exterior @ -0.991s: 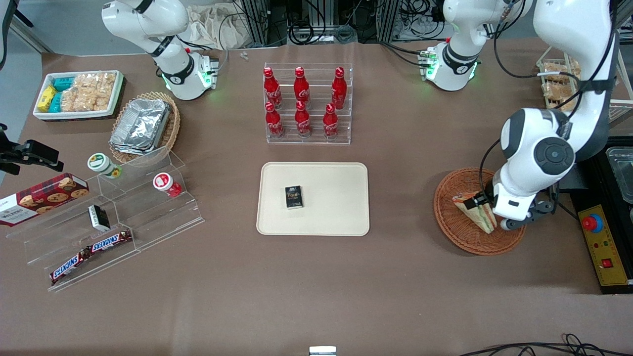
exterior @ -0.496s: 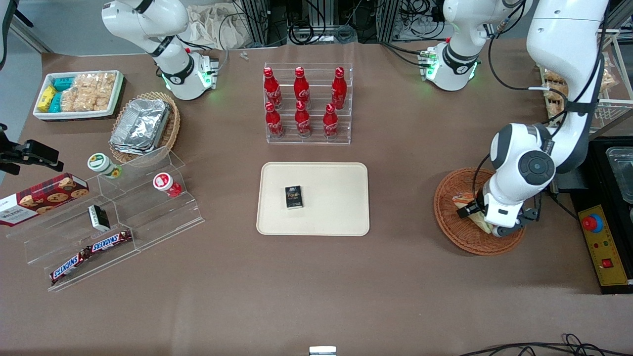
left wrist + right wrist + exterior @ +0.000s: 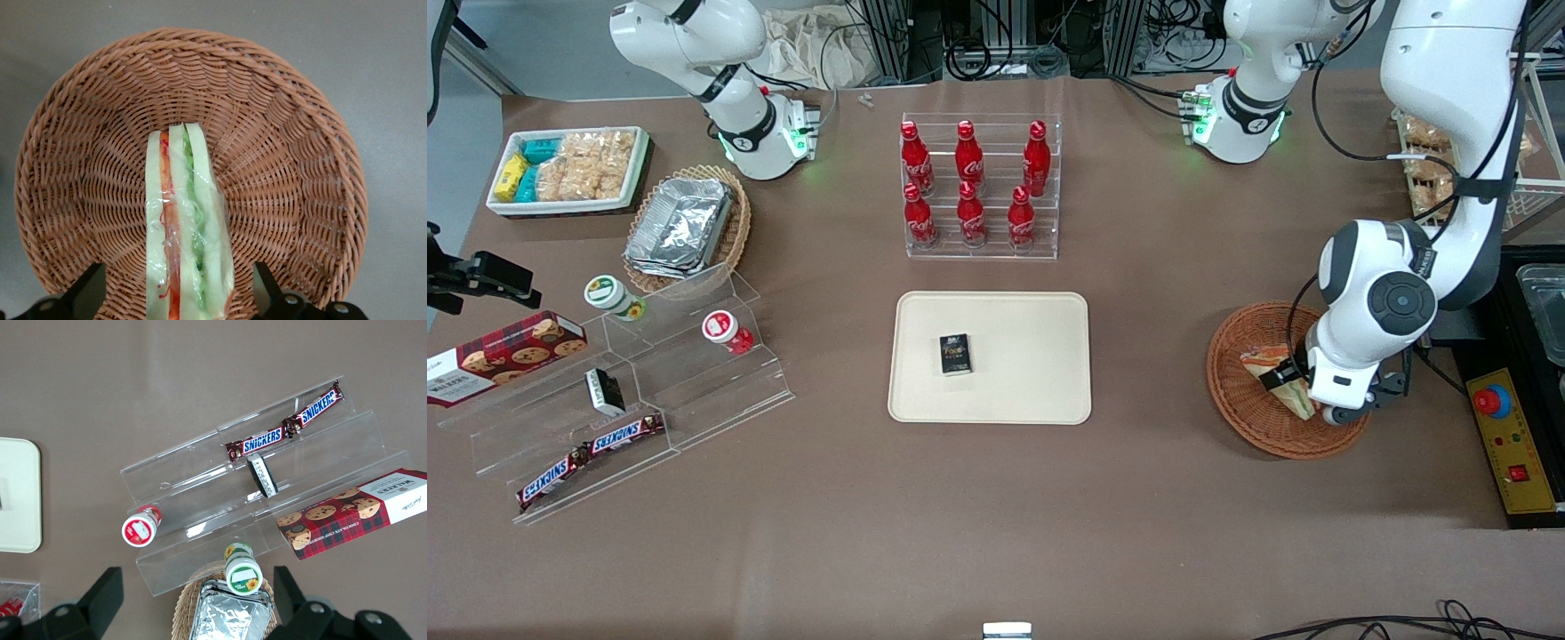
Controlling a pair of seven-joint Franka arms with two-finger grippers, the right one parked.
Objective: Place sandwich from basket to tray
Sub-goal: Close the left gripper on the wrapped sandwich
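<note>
Tool (image 3: 179, 308) fingers apart astride 1 sandwich (image 3: 187, 233) in basket (image 3: 293, 167); 1 tray (image 3: 1032, 373) nr centre

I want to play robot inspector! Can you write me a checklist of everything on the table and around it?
Surface: brown table, flat, no spills seen.
Job's things: sandwich stands on edge in the round basket, at the working arm's end; tray mid-table holds only a small dark box.
Clutter: six red bottles in a clear rack; foil containers in a paler basket; snack bin; clear stepped shelf with candy bars, two small cups, cookie box.
Grippers: gripper low over the basket, jaws open, one on each side of the sandwich, not touching.
Cables: bundles at the table's edges, none on the work area.
Surroundings: emergency stop box beside the basket.
</note>
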